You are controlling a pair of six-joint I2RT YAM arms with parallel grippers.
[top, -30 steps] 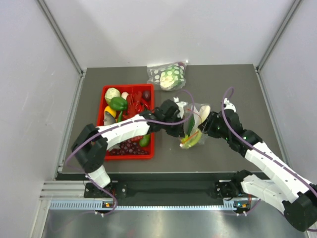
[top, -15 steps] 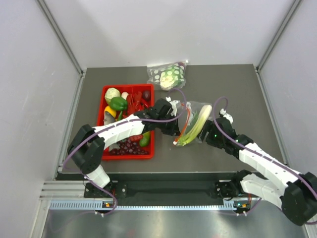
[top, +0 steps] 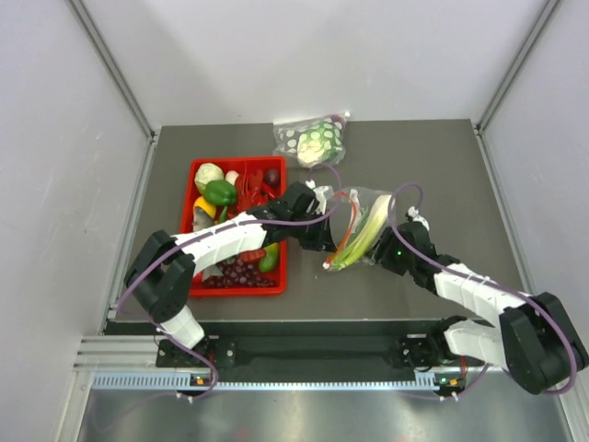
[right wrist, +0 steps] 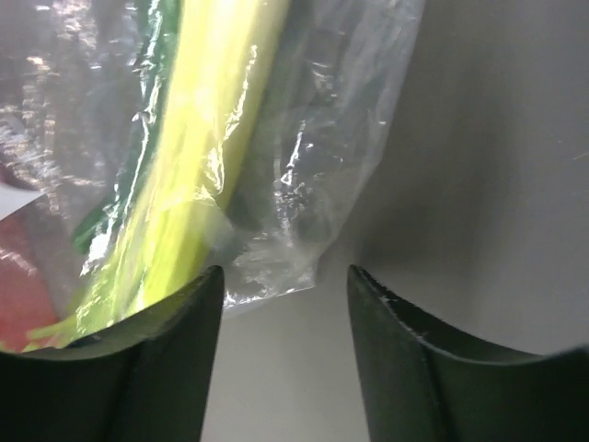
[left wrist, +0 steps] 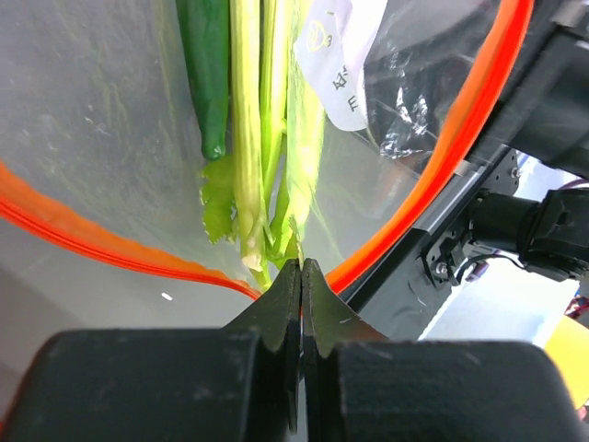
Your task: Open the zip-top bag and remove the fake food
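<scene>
Crinkly clear zip-top bag (top: 361, 203) (orange-red zip strip (left wrist: 479, 110))

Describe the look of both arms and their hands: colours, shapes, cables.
The left arm and right arm have white shells between black joints, with a purple cable looping along each. The left hand and right hand are matte black, each with two tapered fingers.
</scene>
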